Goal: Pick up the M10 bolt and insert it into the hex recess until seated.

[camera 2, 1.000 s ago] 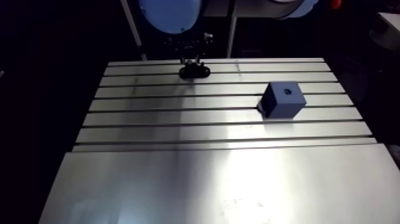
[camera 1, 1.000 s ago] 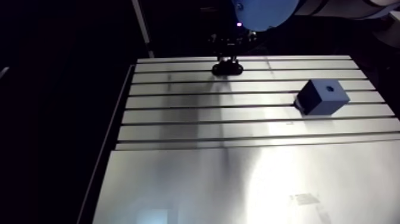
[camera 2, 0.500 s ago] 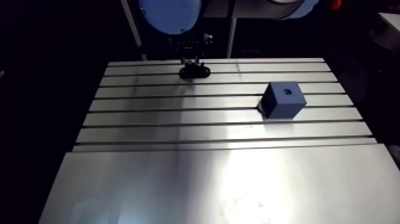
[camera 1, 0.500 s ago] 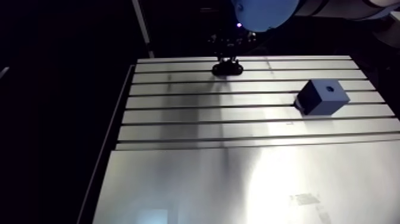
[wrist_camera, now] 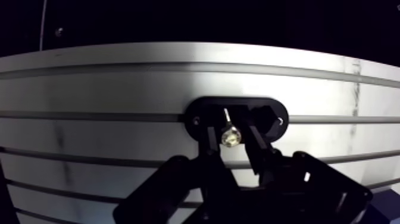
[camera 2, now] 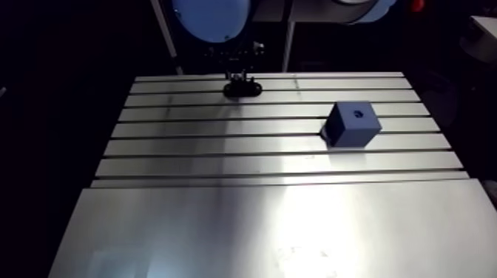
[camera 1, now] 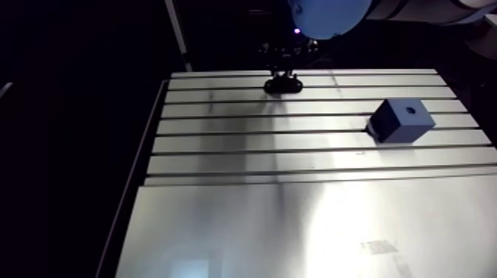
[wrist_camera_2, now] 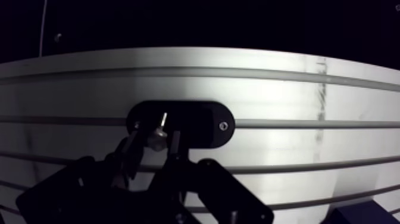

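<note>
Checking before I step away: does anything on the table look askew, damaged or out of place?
Nothing stands out. The M10 bolt sits in its black oval holder with the claw around it. The blue block rests flat on the table, apart from them, with its recess facing up.

The holder plate [camera 1: 283, 86] lies on the desk [camera 1: 296, 222] near its far edge, across one of the slots. The M10 bolt [wrist_camera: 229, 136] sits on the plate, off its middle, right under the gripper [wrist_camera: 232, 134]. In the arm view the block [camera 1: 400, 122] stands on the desk well apart, right of the plate and nearer the front, with the recess [camera 1: 409, 110] in its top face
</note>
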Controlling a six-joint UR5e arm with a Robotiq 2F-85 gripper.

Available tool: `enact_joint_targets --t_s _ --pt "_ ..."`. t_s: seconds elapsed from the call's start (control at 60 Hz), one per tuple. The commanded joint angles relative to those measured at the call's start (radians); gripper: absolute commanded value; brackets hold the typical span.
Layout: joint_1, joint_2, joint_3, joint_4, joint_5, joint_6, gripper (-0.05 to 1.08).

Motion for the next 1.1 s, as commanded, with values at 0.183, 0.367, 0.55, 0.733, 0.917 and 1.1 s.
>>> enact_joint_targets --t_s 0.183,0.367,0.55,0.733,0.917,1.1 --pt "0.000 0.001 -0.001 0.000 0.000 -0.001 0.64" --pt "0.000 0.001 -0.001 0.000 0.001 -0.001 0.65" --pt "0.002 0.001 -0.001 0.000 0.001 -0.001 0.66" --pt "0.002 0.001 -0.001 0.000 0.001 -0.001 0.67" --pt "0.002 0.002 0.001 0.000 0.001 -0.001 0.67" --pt "0.002 0.002 0.001 0.000 0.000 -0.001 0.67"
